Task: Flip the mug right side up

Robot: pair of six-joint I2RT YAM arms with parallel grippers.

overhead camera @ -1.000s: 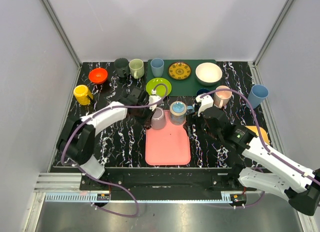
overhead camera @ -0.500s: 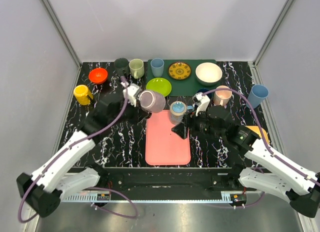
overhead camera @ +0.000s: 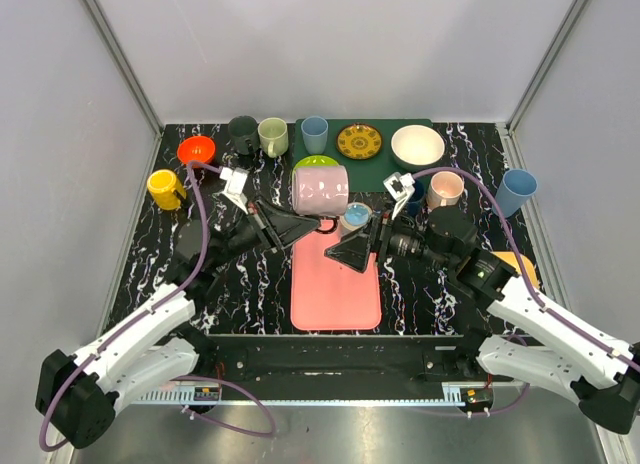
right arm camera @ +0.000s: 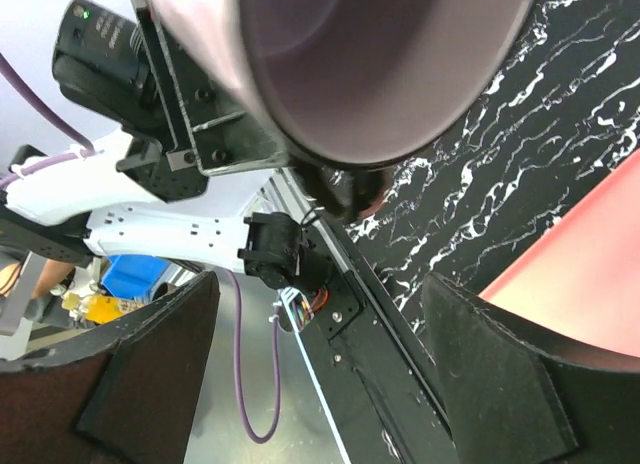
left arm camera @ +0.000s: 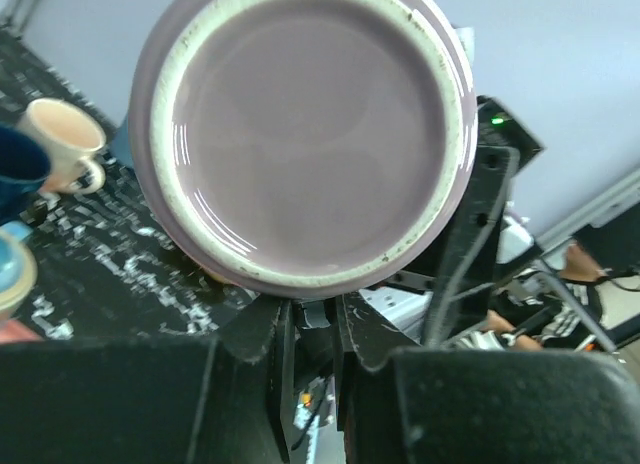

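On the desk (overhead camera: 250,274): black marbled top, with cups, bowls and plates crowded along the far edge.
Pink tray (overhead camera: 335,289): lies flat at centre front, between the two arms.
Left arm: reaches in from the near left, its wrist over the desk beside the tray's far end.
Right arm: reaches in from the near right and faces the left one across the tray.
Mug (overhead camera: 320,189): lilac, in the air above the tray's far end, lying on its side. Shows its base and pale foot ring to the left wrist camera, so the mouth seems to point toward the right arm.
Left pincer (left arm camera: 314,319): closed to a narrow gap at the mug's lower edge and carrying it. Handle or wall as the hold: cannot tell.
Right pincer (right arm camera: 320,284): spread wide, holding nothing, just below and beside the mug.
Progress: about halfway, judging by the pose, with the mug lifted and tipped to horizontal.
Left to do: turn it on until the mouth faces up, set it down on its base, then let go.
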